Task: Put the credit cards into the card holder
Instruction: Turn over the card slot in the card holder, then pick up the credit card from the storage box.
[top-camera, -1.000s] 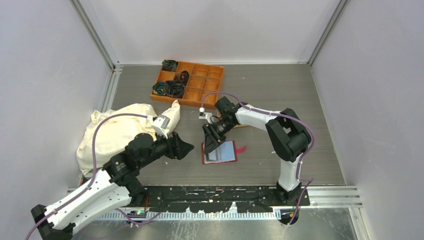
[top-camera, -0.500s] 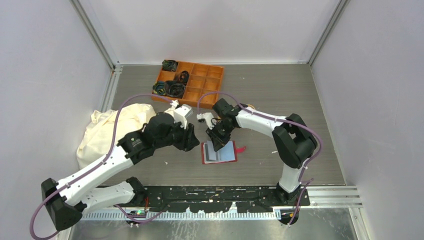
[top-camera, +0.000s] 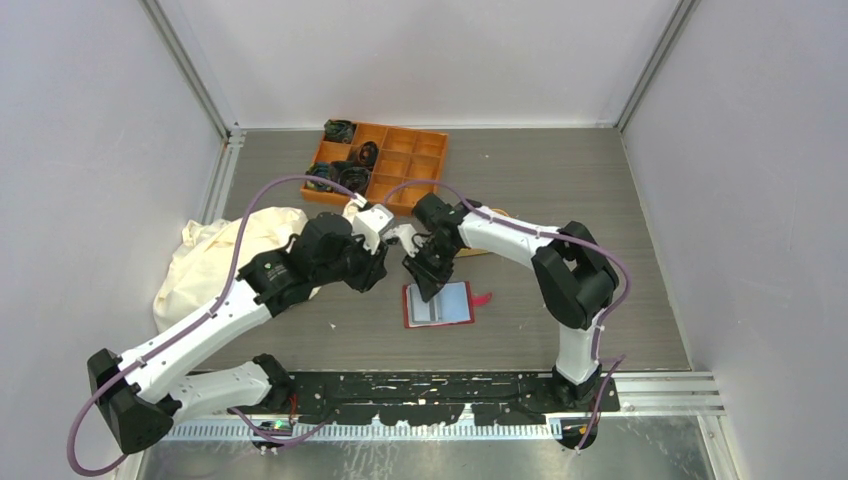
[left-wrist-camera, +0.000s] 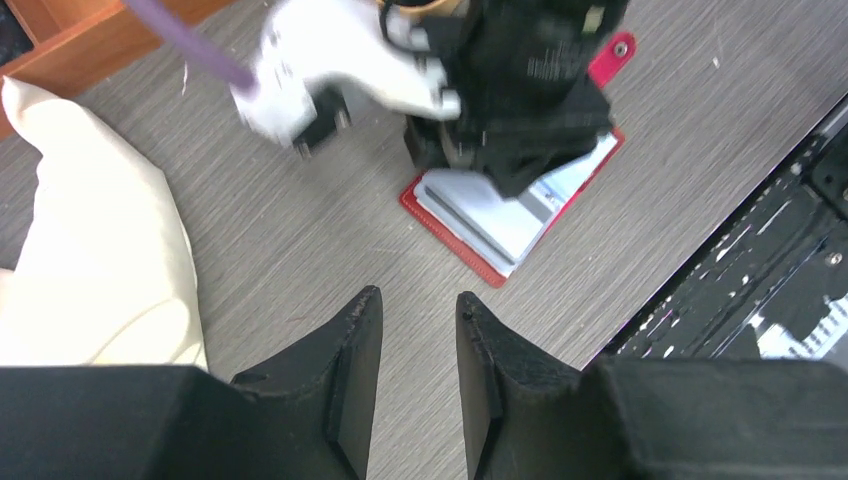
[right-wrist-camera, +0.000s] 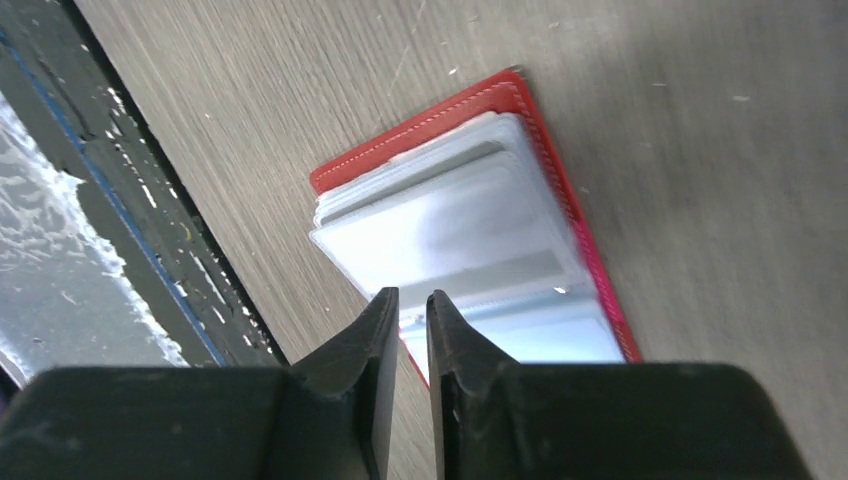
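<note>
Shifting slightly over the bare table, the left gripper (top-camera: 372, 268) now sits just beside the right gripper (top-camera: 425, 282), fingers narrowed and empty. The right gripper has edged onto the far-left corner of the open red card holder (top-camera: 440, 304) at table centre, fingers a slit apart, holding nothing. No credit card shows; the 2 arms likely prepare the holder.

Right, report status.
Left gripper open, empty, clear of the card holder. Right gripper barely parted, empty, over its open pockets. Nothing blocking.
</note>
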